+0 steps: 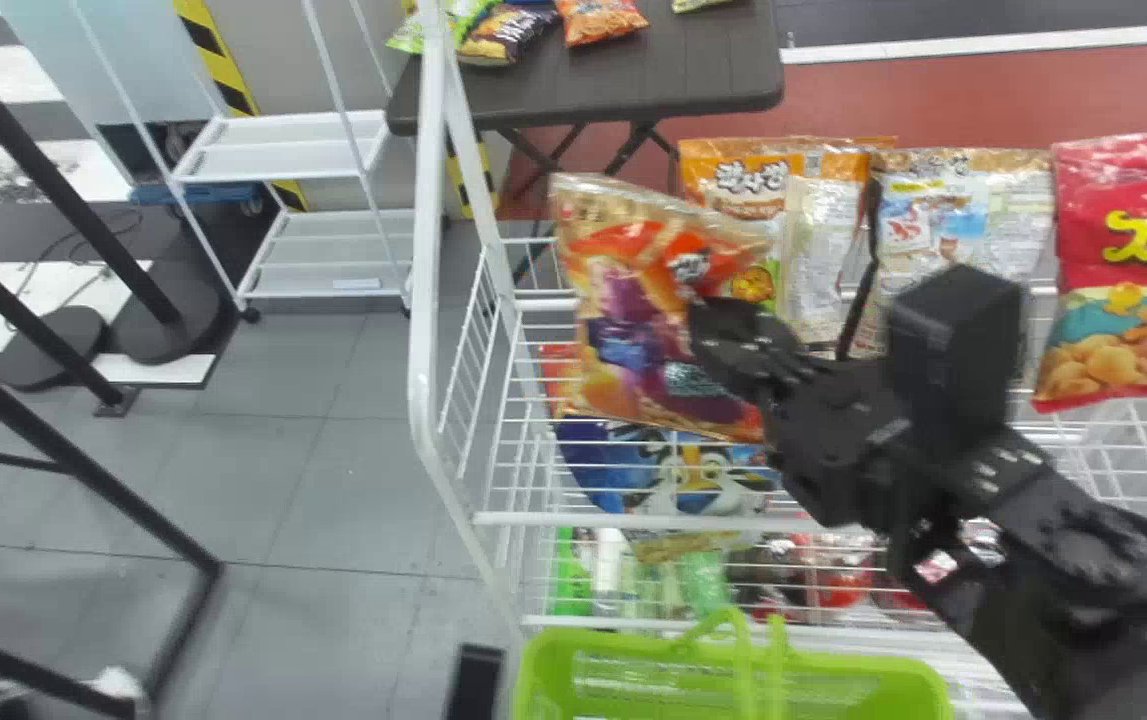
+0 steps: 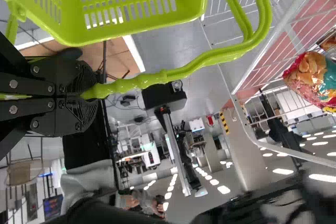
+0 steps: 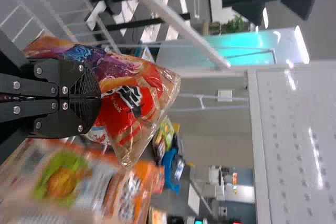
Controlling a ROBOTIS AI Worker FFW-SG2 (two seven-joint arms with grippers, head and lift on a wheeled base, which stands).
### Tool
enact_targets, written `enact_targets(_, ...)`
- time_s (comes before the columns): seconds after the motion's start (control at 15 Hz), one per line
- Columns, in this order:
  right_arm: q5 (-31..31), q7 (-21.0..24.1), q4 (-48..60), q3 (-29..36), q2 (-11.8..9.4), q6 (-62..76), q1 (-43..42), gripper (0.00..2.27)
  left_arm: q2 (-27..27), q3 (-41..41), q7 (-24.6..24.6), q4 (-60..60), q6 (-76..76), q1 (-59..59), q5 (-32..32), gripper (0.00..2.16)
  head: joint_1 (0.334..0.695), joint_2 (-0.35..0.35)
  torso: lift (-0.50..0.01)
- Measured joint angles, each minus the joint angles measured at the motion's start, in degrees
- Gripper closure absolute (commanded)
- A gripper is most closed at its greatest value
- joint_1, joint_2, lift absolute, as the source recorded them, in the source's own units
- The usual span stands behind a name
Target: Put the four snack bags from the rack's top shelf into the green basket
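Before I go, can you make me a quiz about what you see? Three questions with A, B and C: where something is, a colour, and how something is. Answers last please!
1. Where is the basket?
A) On top of the rack
B) At the rack's near side
C) On the floor behind the rack

2. What is the main colour of the bag farthest right on the rack?
A) Green
B) Black
C) Red

3. How is the orange-and-purple bag?
A) Held in the right jaws
B) Inside the basket
C) Flat on the floor

1: B, the head view shows it there.
2: C, red fills its upper part.
3: A, those jaws are shut on it.
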State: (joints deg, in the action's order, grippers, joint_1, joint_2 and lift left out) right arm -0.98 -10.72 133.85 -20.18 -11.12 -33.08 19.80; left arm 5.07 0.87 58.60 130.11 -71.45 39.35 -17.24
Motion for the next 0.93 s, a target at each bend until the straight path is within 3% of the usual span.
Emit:
enact_targets(0.13, -1.5, -1.1, 8.6, 7.7, -3.7, -3.9, 9.1, 2.11, -0.1, 0.4, -0.5, -0.1, 0.1, -0.4, 0.2, 2.15, 0.695, -0.116, 0.0)
enact_targets(0.2, -2.1, -2.4, 12.4, 11.9, -4.7, -5.6, 14.0, 2.11, -0.3, 0.5, -0.7, -0.2, 0.1, -0.7, 0.3, 2.15, 0.695, -0.225, 0.0)
enact_targets(0.33, -4.2, -5.2, 18.0, 19.7, -5.3, -8.6, 21.8, 2.11, -0.5, 0.5, -0.9, -0.4, -0.1, -1.1, 0.5, 2.15, 0.695, -0.327, 0.0)
enact_targets(0.47, -8.2, -8.4, 21.5, 26.6, -5.4, -16.2, 25.7, 2.11, -0.7, 0.4, -1.1, -0.5, -0.2, -1.3, 0.5, 2.15, 0.695, -0.35, 0.0)
enact_targets(0.67, -10.0, -13.7, 22.9, 31.3, -5.2, -29.5, 27.6, 2.11, -1.3, 0.2, -1.0, -0.5, 0.0, -1.0, 0.5, 2.15, 0.695, -0.35, 0.0)
enact_targets(0.93, -16.9, -22.1, 20.5, 34.6, -2.7, -37.6, 28.6, 2.11, -2.2, 0.1, -0.8, -0.4, 0.1, -0.6, 0.7, 2.15, 0.695, -0.35, 0.0)
